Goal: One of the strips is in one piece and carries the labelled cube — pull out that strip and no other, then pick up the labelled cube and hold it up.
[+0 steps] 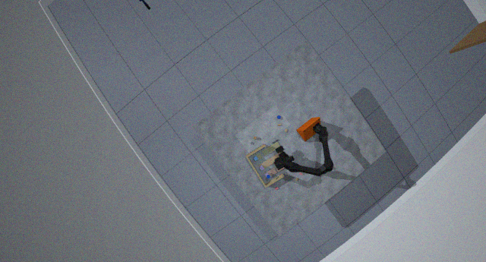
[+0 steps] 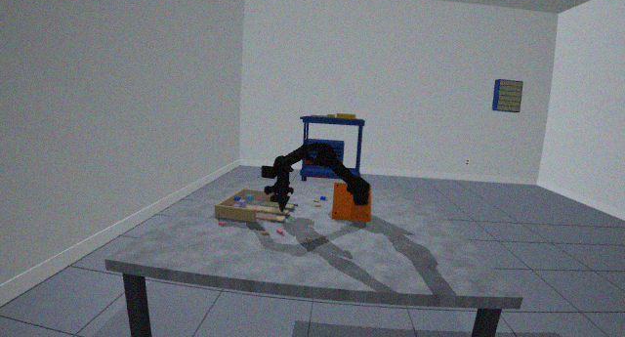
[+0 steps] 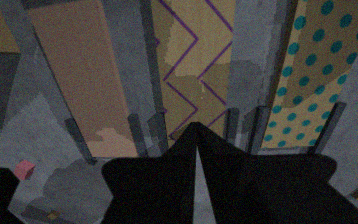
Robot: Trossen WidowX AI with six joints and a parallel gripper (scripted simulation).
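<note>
Your top view looks down from high over the table (image 1: 228,114) (image 2: 312,289), its far edge running toward ten o'clock. Your exterior view stands back, facing the shelf (image 2: 332,120) at twelve. Your wrist view peers down close past the fingertips. Top and exterior share the tray (image 1: 257,172) (image 2: 235,213).

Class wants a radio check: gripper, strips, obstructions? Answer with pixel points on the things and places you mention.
Gripper (image 1: 279,149) (image 2: 281,209) (image 3: 195,126) shut, empty. Zigzag strip (image 3: 198,60) ahead, ungripped. Dark rails flank it. Labelled cube: cannot tell which.
</note>
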